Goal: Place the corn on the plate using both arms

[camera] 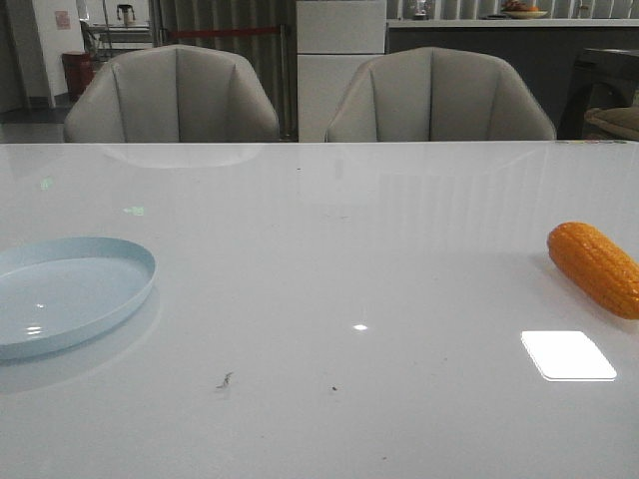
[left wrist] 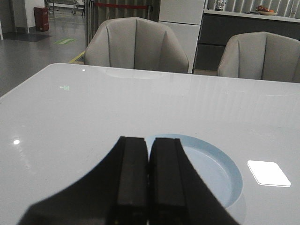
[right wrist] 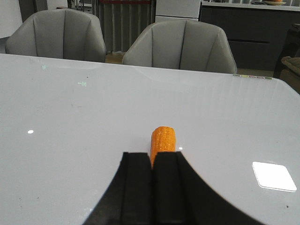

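Left tool (left wrist: 149,187) was pressed closed, holding nothing; the plate (left wrist: 220,168) lay on the surface (camera: 329,259) just beyond its tips. Right tool (right wrist: 153,192) was likewise closed and empty, the corn (right wrist: 162,141) lying on the surface directly ahead of it, well apart from the plate.
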You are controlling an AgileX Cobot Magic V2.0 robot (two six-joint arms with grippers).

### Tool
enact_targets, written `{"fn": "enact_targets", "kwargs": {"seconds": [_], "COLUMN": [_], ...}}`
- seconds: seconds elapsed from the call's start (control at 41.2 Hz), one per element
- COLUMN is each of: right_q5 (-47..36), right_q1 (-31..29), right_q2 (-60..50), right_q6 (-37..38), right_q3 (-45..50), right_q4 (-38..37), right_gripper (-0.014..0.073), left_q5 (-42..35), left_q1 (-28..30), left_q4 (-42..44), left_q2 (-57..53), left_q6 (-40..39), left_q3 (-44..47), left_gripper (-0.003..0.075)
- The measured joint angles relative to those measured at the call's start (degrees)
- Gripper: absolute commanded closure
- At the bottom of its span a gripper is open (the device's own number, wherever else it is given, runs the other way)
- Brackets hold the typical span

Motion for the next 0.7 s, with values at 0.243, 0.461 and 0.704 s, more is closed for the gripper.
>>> {"fn": "enact_targets", "kwargs": {"seconds": [0.243,0.461,0.704], "right_q5": [0.00,-3.95,-7.82], "right_q1": [0.00,0.00,0.00], "right_q2": [0.00,0.00,0.00], "right_q6": [0.00,0.00,0.75], "right_q3": [0.00,0.00,-6.06], "right_q4": [0.00,0.00,0.00], "right_gripper": [0.0526,0.0526,0.0526], "left_q5": [-2.18,-14.70,-23.08], "left_q1": [0.00,0.00,0.00], "left_q4": [0.00,-0.04,0.80], "left_q2": [0.00,0.00,0.00], "left_q6": [0.00,0.00,0.00], "left_q3": [0.00,0.00,-0.62], "left_gripper": [0.0626,0.0625,0.0626]}}
